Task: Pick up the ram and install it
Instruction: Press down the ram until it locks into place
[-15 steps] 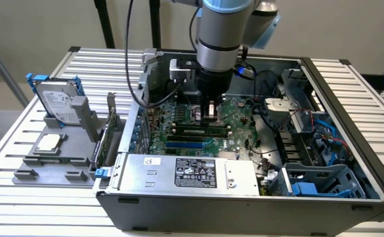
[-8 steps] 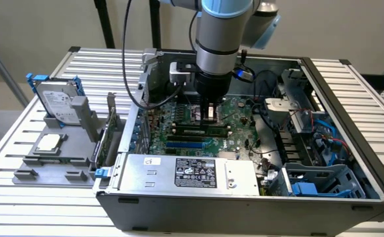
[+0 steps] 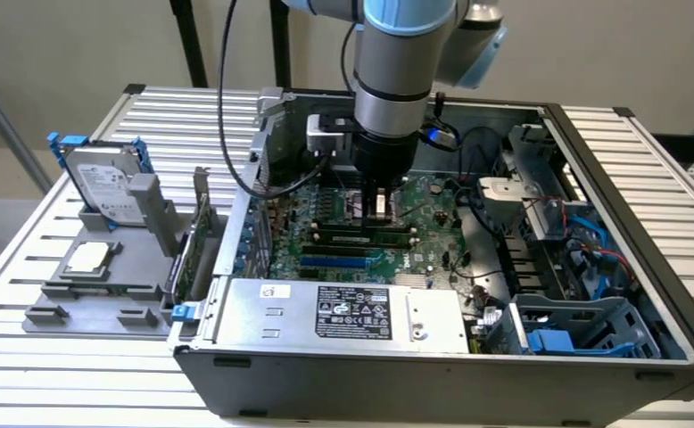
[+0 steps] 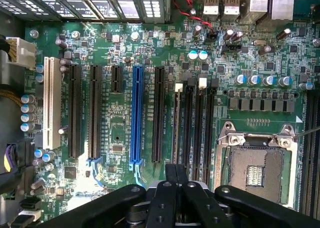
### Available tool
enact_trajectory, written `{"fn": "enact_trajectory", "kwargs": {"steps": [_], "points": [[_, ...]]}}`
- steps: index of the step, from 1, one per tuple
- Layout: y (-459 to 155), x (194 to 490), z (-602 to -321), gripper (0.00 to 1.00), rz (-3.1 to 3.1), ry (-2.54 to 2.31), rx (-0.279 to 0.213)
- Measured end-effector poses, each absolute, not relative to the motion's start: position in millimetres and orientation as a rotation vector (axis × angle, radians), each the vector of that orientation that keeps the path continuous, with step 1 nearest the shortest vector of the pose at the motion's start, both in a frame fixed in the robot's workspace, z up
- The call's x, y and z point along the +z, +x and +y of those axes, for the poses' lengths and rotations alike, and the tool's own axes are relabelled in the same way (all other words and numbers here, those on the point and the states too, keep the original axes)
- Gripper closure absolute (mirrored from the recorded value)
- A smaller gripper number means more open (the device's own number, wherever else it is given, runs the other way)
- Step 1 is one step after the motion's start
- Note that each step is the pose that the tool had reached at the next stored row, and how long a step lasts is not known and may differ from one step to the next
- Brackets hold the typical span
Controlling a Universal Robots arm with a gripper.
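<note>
One open computer case [image 3: 442, 357], one motherboard [image 4: 125, 53], one hard drive [image 3: 100, 185], one processor chip [image 3: 90, 259], one gripper [image 4: 176, 175].

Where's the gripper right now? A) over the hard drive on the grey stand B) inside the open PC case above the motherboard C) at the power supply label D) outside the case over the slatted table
B: the gripper, fingers shut, hangs inside the open case above the motherboard, by the ram lying in its slot.

Labels in view, none legible

The power supply box [image 3: 323, 312] carries a small white sticker [image 3: 278, 292] and a large black label [image 3: 353, 313] with white print and marks, too small to read. The hard drive [image 3: 100, 185] has a pale label, also unreadable. Printing on the motherboard [image 4: 125, 128] cannot be made out.
</note>
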State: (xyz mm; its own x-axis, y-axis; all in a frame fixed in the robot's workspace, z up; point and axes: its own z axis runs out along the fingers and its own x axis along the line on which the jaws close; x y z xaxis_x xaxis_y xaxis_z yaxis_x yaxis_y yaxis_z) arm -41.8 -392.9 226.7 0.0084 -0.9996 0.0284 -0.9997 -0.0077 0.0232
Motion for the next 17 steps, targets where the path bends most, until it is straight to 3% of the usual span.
{"fn": "enact_trajectory", "kwargs": {"steps": [7, 17], "points": [[-42, 251, -393, 0.89, -2.186, 2.204, 0.005], [-42, 252, -393, 0.89, -2.186, 2.204, 0.006]]}}
